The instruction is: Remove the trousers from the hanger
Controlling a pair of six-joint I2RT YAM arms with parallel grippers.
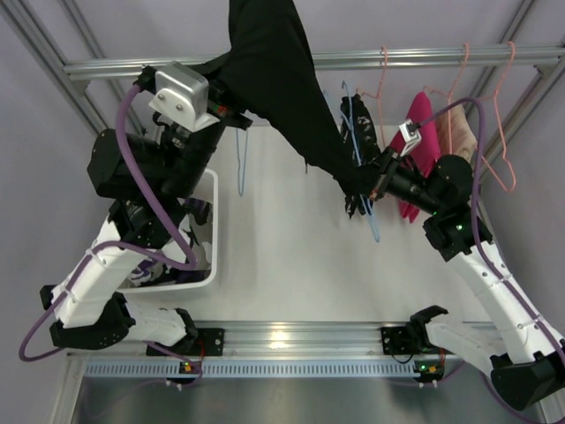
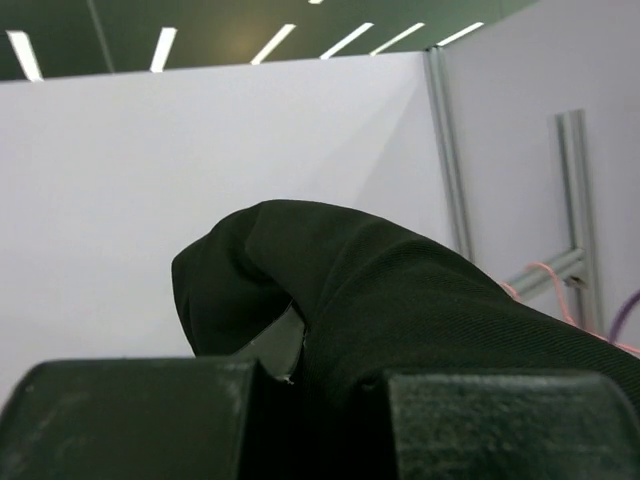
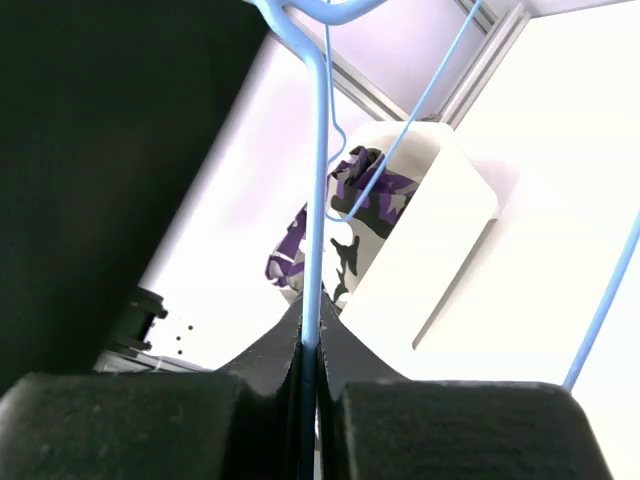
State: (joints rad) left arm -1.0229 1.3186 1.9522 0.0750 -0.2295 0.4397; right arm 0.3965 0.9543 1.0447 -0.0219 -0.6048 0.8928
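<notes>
A white table (image 1: 291, 265) is seen from above, with two robot arms mounted at its near edge. A metal rail (image 1: 397, 58) runs above the far edge. The black trousers (image 1: 274, 79) are the largest item. They hang in the air as a broad dark band, slanting from above the middle of the far edge down toward the right side of the table.

A white bin (image 1: 213, 230) sits at the left edge, and the camouflage trousers (image 3: 360, 195) lie crumpled inside it. A pink garment (image 1: 415, 155) and a beige garment (image 1: 461, 140) hang near the far right corner.

The left claw (image 2: 320, 375) is raised near the far left corner, clamped on a fold of the black trousers. The right claw (image 3: 310, 345) is pinched together on the thin wire of a blue hanger (image 3: 318, 200), at the lower end of the black trousers.
</notes>
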